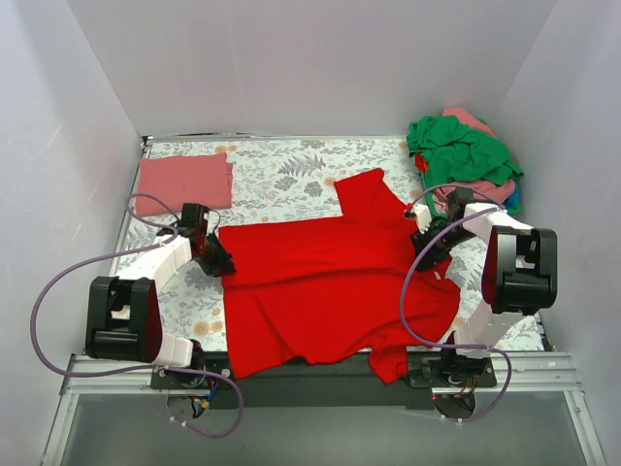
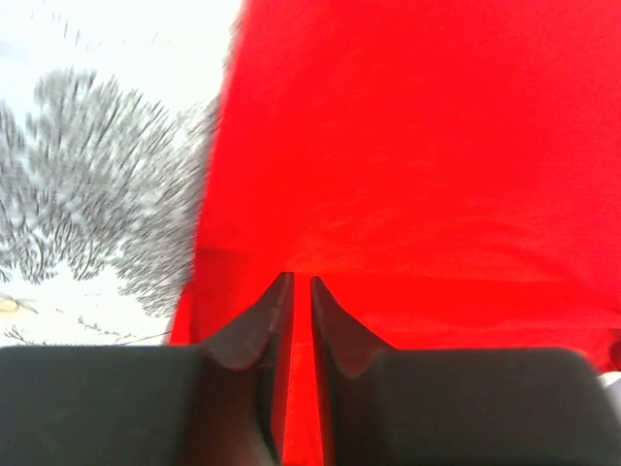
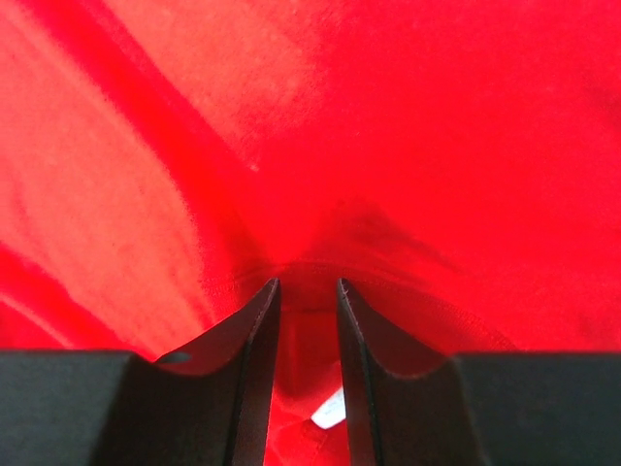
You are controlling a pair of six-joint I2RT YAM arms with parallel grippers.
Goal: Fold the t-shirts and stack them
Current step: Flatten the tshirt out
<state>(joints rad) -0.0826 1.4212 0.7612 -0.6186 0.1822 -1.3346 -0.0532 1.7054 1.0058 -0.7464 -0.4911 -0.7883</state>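
Note:
A bright red t-shirt [image 1: 330,291] lies spread across the middle of the floral tablecloth [image 1: 281,180], one sleeve pointing to the back. My left gripper [image 1: 219,262] is opening at the shirt's left edge; in the left wrist view [image 2: 301,282] red cloth [image 2: 408,146] sits between the near-closed fingers. My right gripper [image 1: 425,260] is opening at the shirt's right edge; the right wrist view [image 3: 309,283] shows bunched red cloth [image 3: 388,116] and a white label between the fingers. A folded salmon-pink t-shirt [image 1: 184,181] lies at the back left.
A heap of unfolded t-shirts [image 1: 466,155], green on top with pink, red and blue beneath, sits at the back right corner. White walls enclose the table on three sides. The red shirt's hem hangs over the near table edge [image 1: 320,374].

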